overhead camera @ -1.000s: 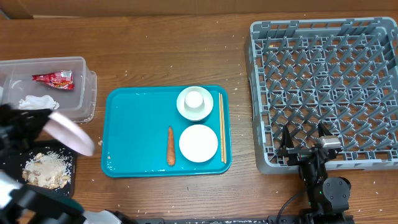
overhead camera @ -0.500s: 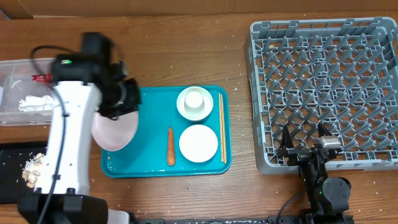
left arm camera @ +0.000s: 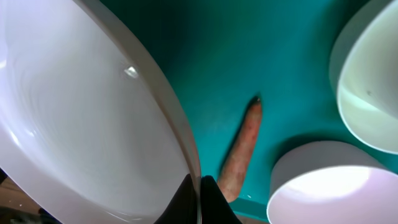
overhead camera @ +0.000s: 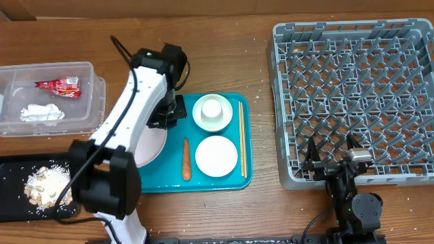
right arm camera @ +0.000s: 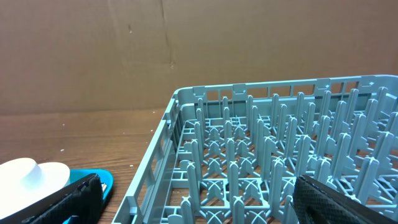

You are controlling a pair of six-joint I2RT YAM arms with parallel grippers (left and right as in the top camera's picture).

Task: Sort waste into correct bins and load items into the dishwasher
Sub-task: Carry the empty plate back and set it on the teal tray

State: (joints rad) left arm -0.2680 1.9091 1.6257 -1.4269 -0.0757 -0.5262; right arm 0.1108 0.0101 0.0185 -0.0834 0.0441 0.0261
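1. Left gripper [left arm camera: 200,188]: jaws closed on the rim of the large white plate [overhead camera: 150,146]. The plate is held over the left part of the teal tray [overhead camera: 203,181]. Whether it touches the tray cannot be determined.
2. Carrot stick [overhead camera: 186,159]: lies flat on the teal tray, just beside the plate's right edge. Its long axis runs near to far, with the thin tip at the far end.
3. Chopsticks [overhead camera: 241,139]: lie together along the tray's right edge, long axis near to far, parallel with the carrot stick.
4. Two white bowls: far bowl [overhead camera: 203,119] carries the small cup [overhead camera: 212,107]; near bowl [overhead camera: 216,156] lies between carrot stick and chopsticks.
5. Clear tub [overhead camera: 87,68]: holds the red wrapper [overhead camera: 59,85] and the tissue [overhead camera: 41,113].
6. Black tray [overhead camera: 13,169]: holds the crumbs [overhead camera: 47,184].
7. Right gripper [overhead camera: 330,152]: jaws spread wide and empty, at the near edge of the grey dish rack [overhead camera: 352,95].
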